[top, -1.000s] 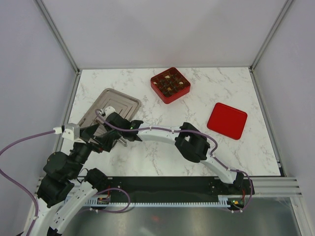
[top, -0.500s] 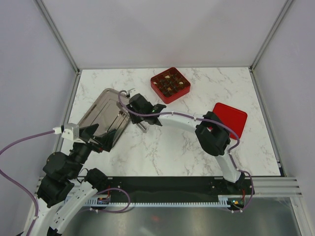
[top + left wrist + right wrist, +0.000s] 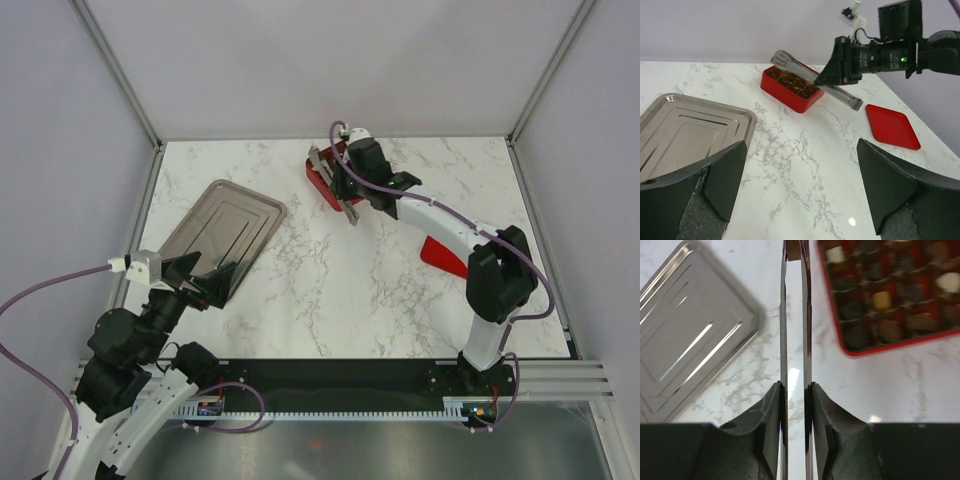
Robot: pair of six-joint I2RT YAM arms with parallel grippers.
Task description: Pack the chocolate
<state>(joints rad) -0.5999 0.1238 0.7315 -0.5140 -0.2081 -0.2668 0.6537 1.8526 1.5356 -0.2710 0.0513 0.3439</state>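
1. One right gripper (image 3: 795, 390), jaws narrowed and clamped on one pair of tongs (image 3: 784, 315), far centre, over the left edge of the box.
2. One left gripper (image 3: 801, 150), jaws spread wide, holding nothing, near left.
3. Chocolate (image 3: 880, 300): mostly dark pieces, a few cream, in the compartments of one red box (image 3: 790, 97), far centre. Too blurred to count.
4. One metal tray (image 3: 690, 130) on the left.
5. One red lid (image 3: 892, 127) on the right.
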